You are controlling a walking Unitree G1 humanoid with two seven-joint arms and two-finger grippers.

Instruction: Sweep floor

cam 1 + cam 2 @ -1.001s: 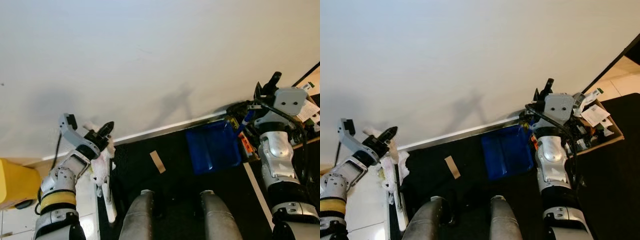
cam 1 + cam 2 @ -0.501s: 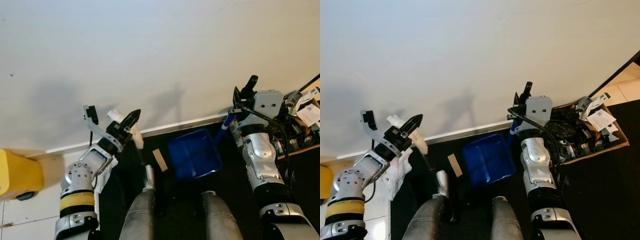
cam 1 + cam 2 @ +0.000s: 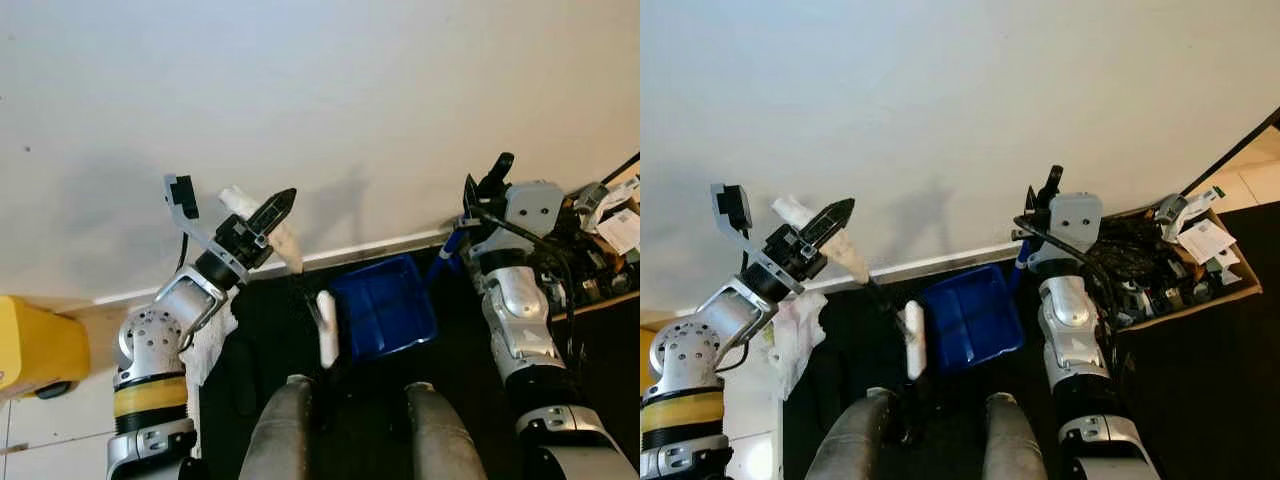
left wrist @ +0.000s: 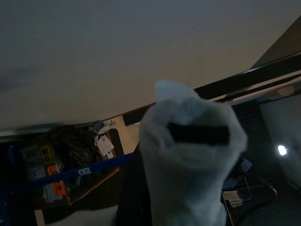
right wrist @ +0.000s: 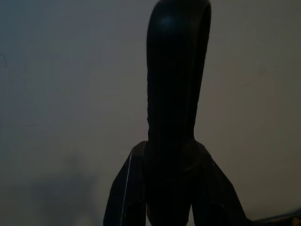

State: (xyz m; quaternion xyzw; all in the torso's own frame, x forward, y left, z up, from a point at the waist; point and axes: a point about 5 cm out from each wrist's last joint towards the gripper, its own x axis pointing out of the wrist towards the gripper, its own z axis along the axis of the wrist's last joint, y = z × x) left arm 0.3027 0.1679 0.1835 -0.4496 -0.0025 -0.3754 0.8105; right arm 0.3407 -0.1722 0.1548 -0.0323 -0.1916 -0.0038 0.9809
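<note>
Left eye view: left gripper (image 3: 275, 207) pinches the white-wrapped broom handle (image 3: 262, 222); blue dustpan (image 3: 383, 312) lies below the right gripper (image 3: 497, 170), whose fingers press together on the dustpan's handle

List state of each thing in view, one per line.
left gripper: raised, fingers shut on white-wrapped broom handle
broom head: white, low, beside the dustpan
blue dustpan: flat on dark floor, by the wall
right gripper: raised, fingers shut on dustpan handle
cardboard box: open, full of clutter
</note>
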